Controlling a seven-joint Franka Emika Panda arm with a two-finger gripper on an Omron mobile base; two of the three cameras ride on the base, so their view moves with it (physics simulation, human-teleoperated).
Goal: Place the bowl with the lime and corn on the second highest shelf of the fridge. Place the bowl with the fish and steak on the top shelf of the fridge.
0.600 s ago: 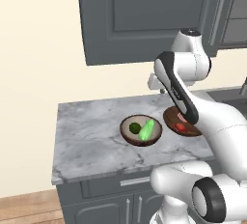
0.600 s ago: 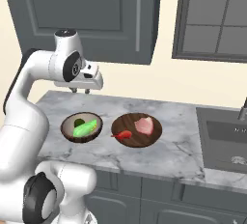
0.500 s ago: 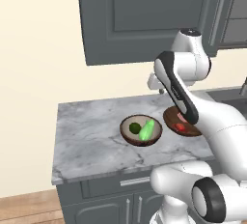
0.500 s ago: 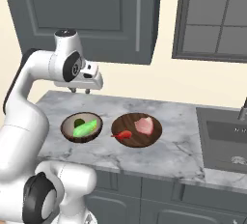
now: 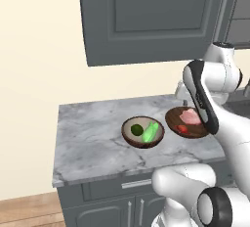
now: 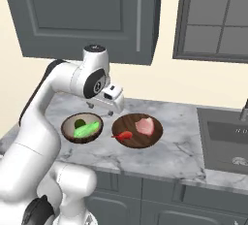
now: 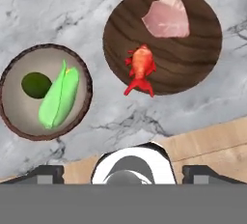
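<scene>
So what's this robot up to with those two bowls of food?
Nothing is being held yet. The robot's gripper hangs open above the grey marble counter, looking down on two bowls that sit side by side. One bowl holds a dark lime and a light-green corn cob; the wooden bowl holds a pink steak and a small red fish. Both bowls sit untouched on the counter.

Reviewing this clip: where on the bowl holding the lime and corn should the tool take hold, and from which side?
Probably the rim of the bowl, from straight above, one finger inside the wall and one outside. The bowl sits upright and shallow on the counter. The lime and corn fill the middle, so a bare rim stretch away from the corn's ends looks safest. The open tool hovers above.
</scene>
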